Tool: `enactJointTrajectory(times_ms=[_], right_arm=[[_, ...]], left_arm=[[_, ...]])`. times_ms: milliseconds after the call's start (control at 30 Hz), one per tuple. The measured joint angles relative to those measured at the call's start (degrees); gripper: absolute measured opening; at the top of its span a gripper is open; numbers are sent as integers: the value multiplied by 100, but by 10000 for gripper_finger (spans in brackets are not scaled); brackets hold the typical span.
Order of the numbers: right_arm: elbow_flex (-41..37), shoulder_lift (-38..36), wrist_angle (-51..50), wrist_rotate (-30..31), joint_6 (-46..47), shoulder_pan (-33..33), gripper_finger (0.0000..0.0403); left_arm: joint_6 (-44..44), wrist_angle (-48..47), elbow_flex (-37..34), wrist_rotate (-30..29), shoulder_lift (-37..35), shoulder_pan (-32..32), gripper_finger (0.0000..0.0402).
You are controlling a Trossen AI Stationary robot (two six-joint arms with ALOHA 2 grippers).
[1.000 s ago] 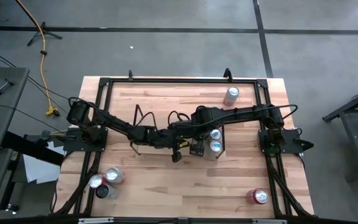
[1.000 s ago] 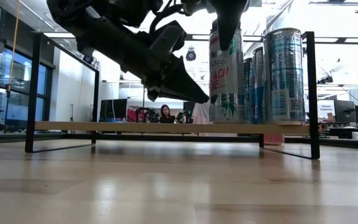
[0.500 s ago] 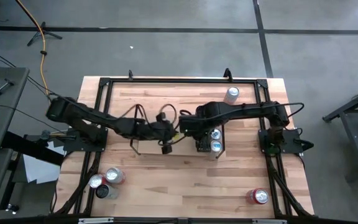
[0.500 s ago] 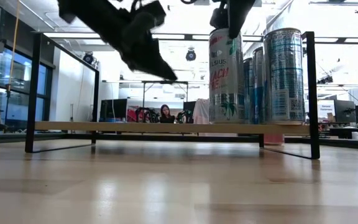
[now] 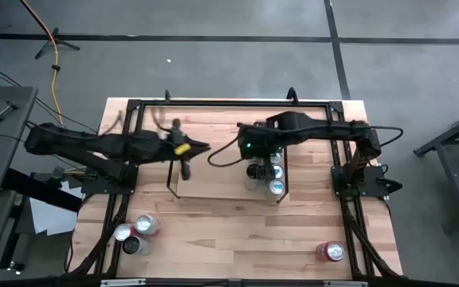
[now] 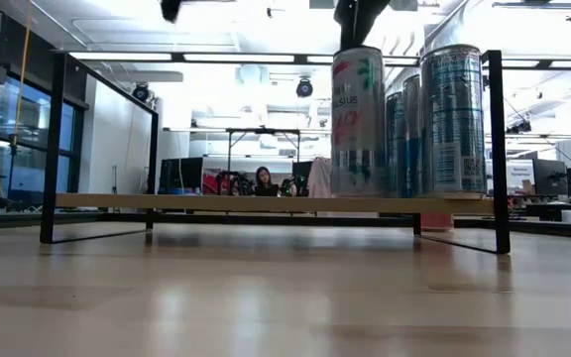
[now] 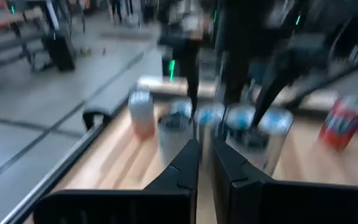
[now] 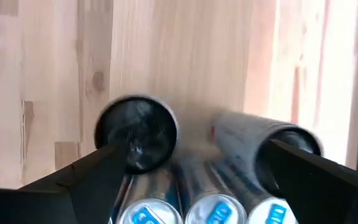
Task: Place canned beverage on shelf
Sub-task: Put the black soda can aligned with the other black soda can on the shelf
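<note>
Silver can (image 6: 357, 121) upright on shelf (image 6: 266, 203), below right gripper's (image 8: 185, 168) spread jaws.

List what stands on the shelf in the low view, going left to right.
Left wire frame → bare shelf board → white and pink can → blue cans → right wire frame.

We see the left wrist view smeared throughout, its cans (image 7: 241, 121) mere blobs, while in the low view the right gripper (image 6: 357, 15) is cut off by the top edge, and labels on the cans (image 6: 357, 124) stay partly readable.
</note>
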Motion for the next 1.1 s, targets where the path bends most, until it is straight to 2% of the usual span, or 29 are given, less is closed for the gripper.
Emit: enactJointTrajectory(times_ms=[100,200,333,500,633,733,833,1000,1100], right_arm=[[1,-173,269,-266,-226,-101,370],[2,-302,449,-896,-806,-227,369],[-2,-356,430,-1833,-1506,-442,369],[-13,-356,322,-2386,-2269,-822,369],[-17,-325,564,-3071,-3089,-1140,369],[-17,-294,702,-3889,-3702,-1306,369],[-20,-259,688,-4358,-4298,-1363,369],[-20,-190,539,-4367,-5396,-1294,369],[-20,-80,397,-4272,-5616,-1218,369]], left_arm=[[-74,43,-6,8,-455,-113,0],[0,243,-10,126,-755,-237,0],[211,869,-2,643,-858,-314,0],[210,1413,-2,957,-822,-313,0],[52,1415,-2,698,-809,-312,0],[-108,1432,-2,301,-811,-312,0],[-270,1442,-2,-125,-811,-312,0],[-433,1476,-2,-422,-811,-312,0],[-419,1496,-2,-491,-811,-312,0]])
